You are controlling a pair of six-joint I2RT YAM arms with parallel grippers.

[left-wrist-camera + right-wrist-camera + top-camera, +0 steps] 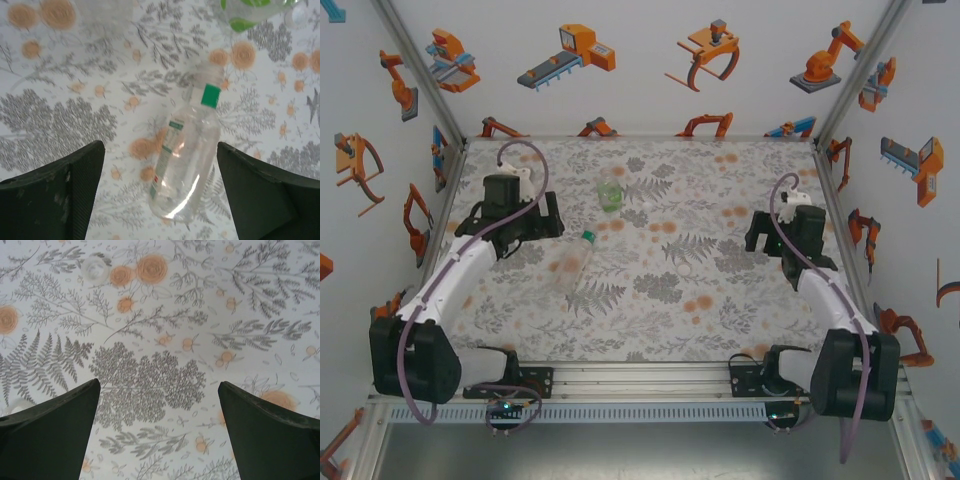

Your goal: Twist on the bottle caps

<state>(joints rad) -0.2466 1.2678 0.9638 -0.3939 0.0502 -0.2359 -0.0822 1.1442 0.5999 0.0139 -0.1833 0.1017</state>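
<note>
Left gripper point(159, 146) wide above lying clear bottle point(185, 160), right gripper point(159, 384) wide, pointing down at table point(150, 315)

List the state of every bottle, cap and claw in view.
Clear bottle: lying on its side, green label at its neck.
Green bottle: on the table beyond it; capped or not, cannot tell.
White cap: loose on the tablecloth, on no bottle.
Left claw: open, above the clear bottle, holding nothing.
Right claw: open over bare tablecloth, holding nothing.
</note>
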